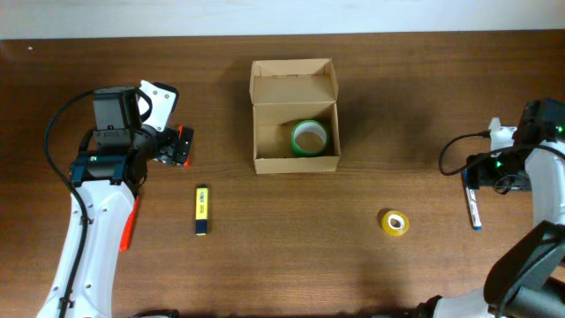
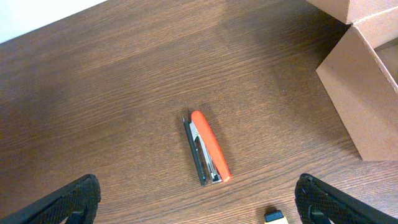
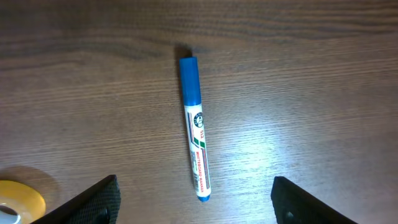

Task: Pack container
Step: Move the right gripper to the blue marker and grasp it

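The tan cardboard container stands open at the table's middle back, its flap lid up. A green tape roll lies inside it. The container's corner shows in the left wrist view. My left gripper is open and empty above a red stapler, which also shows in the overhead view. Its jaws are spread wide. My right gripper is open and empty above a blue whiteboard marker, with its jaws on either side of the marker's lower end.
A yellow highlighter lies left of centre; its tip shows in the left wrist view. A yellow tape roll lies at the front right and also shows in the right wrist view. The blue marker lies near the right edge.
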`<move>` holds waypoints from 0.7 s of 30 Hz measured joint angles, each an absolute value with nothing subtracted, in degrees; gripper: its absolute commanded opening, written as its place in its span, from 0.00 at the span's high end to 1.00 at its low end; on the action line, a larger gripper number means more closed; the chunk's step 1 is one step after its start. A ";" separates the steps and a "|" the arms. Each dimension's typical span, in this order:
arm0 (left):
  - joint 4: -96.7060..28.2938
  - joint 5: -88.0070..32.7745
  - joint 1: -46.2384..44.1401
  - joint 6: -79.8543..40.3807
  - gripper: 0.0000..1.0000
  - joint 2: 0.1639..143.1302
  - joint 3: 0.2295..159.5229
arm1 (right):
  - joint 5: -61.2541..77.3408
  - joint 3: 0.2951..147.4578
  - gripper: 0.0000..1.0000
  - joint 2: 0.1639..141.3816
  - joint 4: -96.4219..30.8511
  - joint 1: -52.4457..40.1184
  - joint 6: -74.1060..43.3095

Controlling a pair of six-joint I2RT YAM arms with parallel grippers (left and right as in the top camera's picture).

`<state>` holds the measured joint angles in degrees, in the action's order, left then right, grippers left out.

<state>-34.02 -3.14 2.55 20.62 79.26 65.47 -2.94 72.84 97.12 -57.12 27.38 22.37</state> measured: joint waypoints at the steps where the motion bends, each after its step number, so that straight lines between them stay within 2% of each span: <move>1: -34.02 -3.05 2.55 20.62 0.01 79.26 65.47 | -2.94 72.86 0.23 98.35 -56.99 27.40 22.50; 12: -34.02 -1.43 2.55 20.62 0.00 79.26 65.47 | -2.96 72.84 0.28 106.45 -55.40 27.42 21.08; 18: -34.02 -1.43 2.55 20.62 0.01 79.26 65.47 | -5.06 72.84 0.39 108.81 -53.39 27.42 18.79; 21: -34.02 -1.43 2.55 20.62 0.00 79.26 65.47 | -5.15 72.84 0.39 108.86 -52.77 27.42 18.31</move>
<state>-34.02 -1.43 2.55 20.62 79.26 65.47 -5.15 72.84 108.86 -52.77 27.42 18.31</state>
